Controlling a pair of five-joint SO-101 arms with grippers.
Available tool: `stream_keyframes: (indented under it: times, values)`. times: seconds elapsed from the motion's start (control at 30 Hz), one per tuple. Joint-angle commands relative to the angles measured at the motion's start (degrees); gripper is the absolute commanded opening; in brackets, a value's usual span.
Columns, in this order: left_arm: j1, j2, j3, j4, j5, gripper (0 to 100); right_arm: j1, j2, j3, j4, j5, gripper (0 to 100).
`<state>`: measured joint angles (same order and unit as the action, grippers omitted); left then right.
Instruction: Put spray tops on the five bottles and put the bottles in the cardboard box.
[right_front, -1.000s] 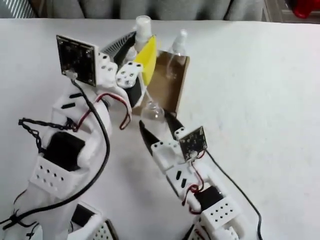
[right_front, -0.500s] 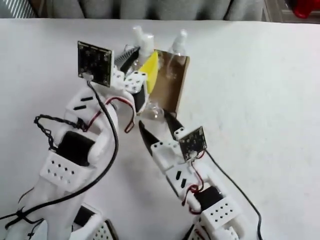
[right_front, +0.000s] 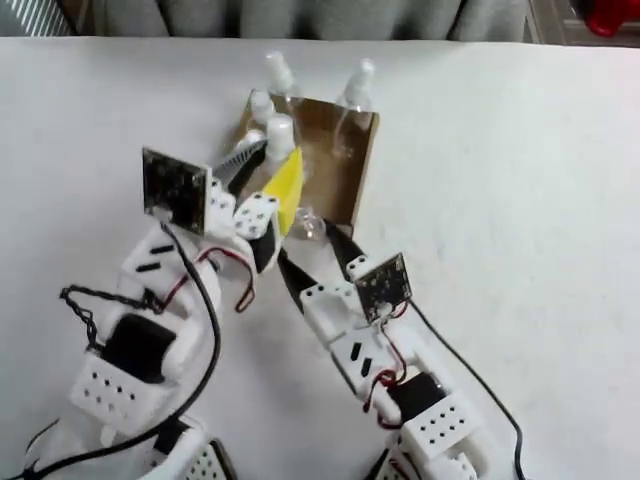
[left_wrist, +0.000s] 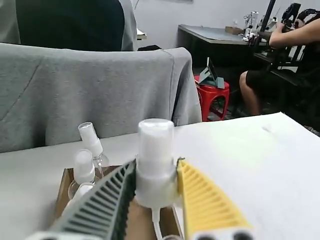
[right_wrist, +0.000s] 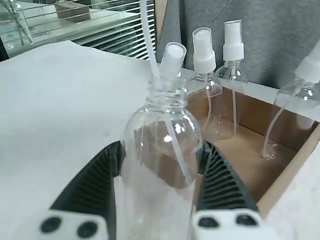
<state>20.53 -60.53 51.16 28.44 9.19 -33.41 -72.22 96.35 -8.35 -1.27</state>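
Bottles: 5 total | capped bottles (right_wrist: 216, 94): 4, in box | uncapped bottle (right_wrist: 162, 145): 1 | spray tops: 5 total | fitted spray tops (right_wrist: 233, 40): 4 | loose spray top (left_wrist: 155, 150): 1 | cardboard box (right_front: 362, 175): 1

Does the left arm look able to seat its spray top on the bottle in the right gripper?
Probably yes: the spray top hangs above the bottle, its tube in the open neck, nothing between.

Open bottle (right_wrist: 162, 125) in right gripper (right_wrist: 162, 150), just before cardboard box (right_front: 366, 165); spray top (left_wrist: 155, 145) in left gripper (left_wrist: 156, 167) above it, tube inside neck. Capped bottles (right_wrist: 207, 85) stand in box.
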Motion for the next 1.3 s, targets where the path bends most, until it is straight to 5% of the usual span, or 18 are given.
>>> stream_keyframes:
  times: [0.0,1.27]
  values:
    - [1.98,-3.21,1.76,-1.32,-0.70,2,0.04,-0.75,0.70,0.13,0.53,1.6]
    - [2.59,-3.47,7.65,-1.41,-0.35,2,0.31,-0.75,0.70,0.13,0.53,1.6]
